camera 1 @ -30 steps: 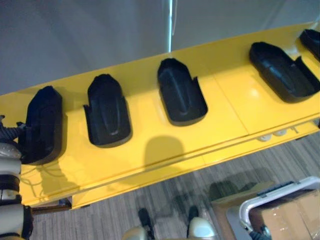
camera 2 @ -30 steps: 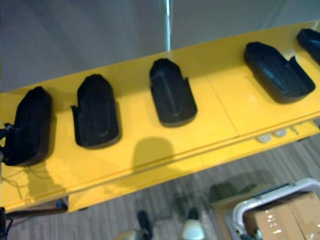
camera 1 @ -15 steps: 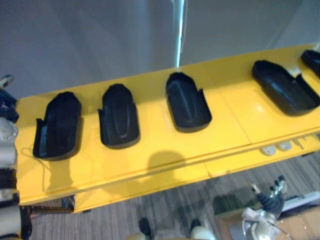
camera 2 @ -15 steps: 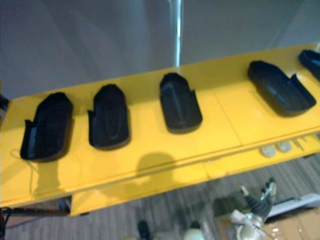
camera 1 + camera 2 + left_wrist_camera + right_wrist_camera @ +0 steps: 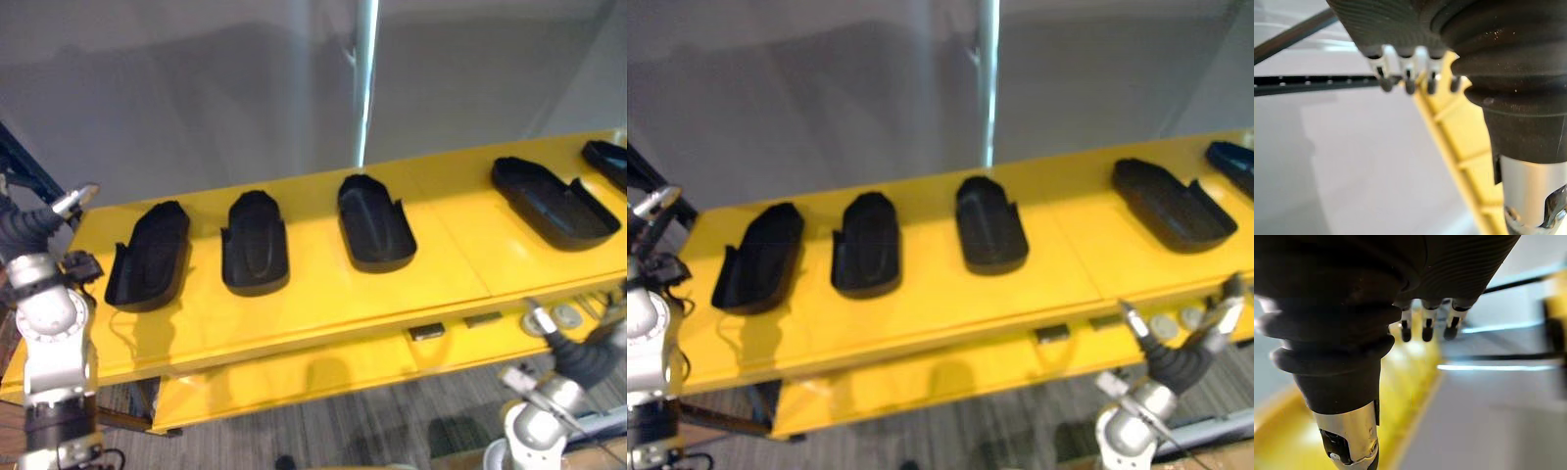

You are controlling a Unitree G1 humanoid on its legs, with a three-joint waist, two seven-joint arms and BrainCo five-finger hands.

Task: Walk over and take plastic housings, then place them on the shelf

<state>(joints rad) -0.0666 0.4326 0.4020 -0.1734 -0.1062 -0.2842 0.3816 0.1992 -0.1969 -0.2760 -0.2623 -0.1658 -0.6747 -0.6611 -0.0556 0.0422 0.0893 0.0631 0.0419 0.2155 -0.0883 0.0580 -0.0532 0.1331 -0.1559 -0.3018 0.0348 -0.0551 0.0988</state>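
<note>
Housings: five black plastic housings (image 5: 375, 223) lie in a row along the long yellow shelf (image 5: 323, 299), each apart from the next.
Left hand (image 5: 34, 227): raised just off the shelf's left end, fingers straight and loose, holding nothing.
Right hand (image 5: 1178, 360): low by the shelf's front edge, fingers spread wide, empty.

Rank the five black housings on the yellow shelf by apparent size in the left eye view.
1. Fourth housing from the left, lying aslant.
2. First housing, second housing and third housing: too alike to rank.
3. Fifth housing: cut by the view's edge, true size unsure.
</note>
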